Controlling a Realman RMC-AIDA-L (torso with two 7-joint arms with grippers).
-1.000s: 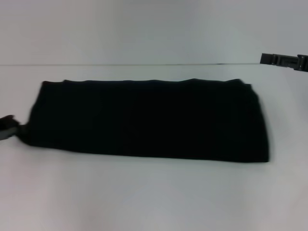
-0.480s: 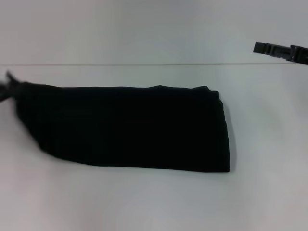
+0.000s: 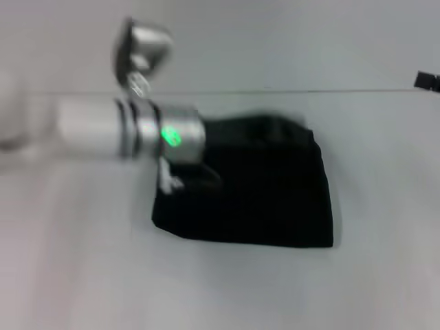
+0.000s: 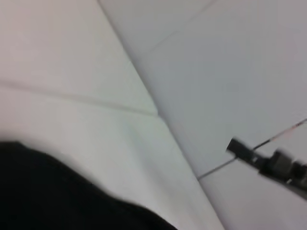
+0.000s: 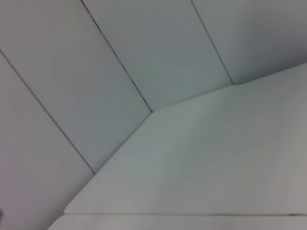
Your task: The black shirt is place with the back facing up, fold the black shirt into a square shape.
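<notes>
The large plain black soft cloth shirt [image 3: 254, 185] lies on the pale grey table [image 3: 220, 289], a little right of the middle of the head view. It already has a compact, nearly square form, with its right edge and its lower edge quite straight. The left edge is partly hidden by the left arm, a silver and white cylinder with a green light [image 3: 130, 130], which reaches in from the left side of the frame and crosses the upper left part of the cloth.

The left gripper [image 3: 180, 173] seems to be at the upper left corner of the shirt, but it is blurred and it is not possible to tell how high it is or whether its jaws are clenched on cloth or released. In the left wrist view the black cloth fills the lower left corner.

The right gripper [image 3: 427, 80] shows only as a small dark piece at the right edge of the head view, well apart from the shirt; the state of its jaws also cannot be told.

The shirt is probably light, limp and without any stiffness, so the layers can slide or fall open. A good place to hold it is likely a corner or a folded edge, pinching all layers together.
</notes>
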